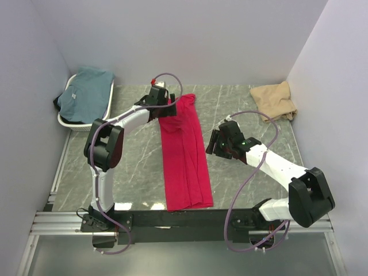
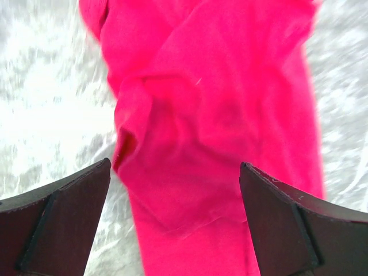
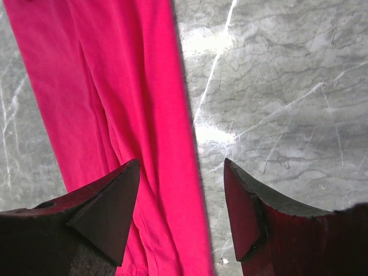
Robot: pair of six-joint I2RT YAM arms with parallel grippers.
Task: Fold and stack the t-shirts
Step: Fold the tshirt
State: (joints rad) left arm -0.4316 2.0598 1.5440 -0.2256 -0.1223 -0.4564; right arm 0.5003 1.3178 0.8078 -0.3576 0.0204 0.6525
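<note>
Red t-shirt (image 1: 184, 155) lies on the table (image 1: 138, 167) as a long narrow strip. My left gripper (image 2: 175, 165) hangs spread wide over its far end, my right gripper (image 3: 181, 163) part-spread above its right edge; both empty. I judge the cloth light and limp: pinch the edges.

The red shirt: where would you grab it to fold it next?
Probably its far end, from above: the red shirt lies flat as a long narrow strip, so one lifted end could fold over the rest. The open left gripper hangs over that end.

Table (image 1: 227, 100) free right of red shirt (image 1: 184, 155); basket (image 1: 72, 124) crowds far-left.
</note>
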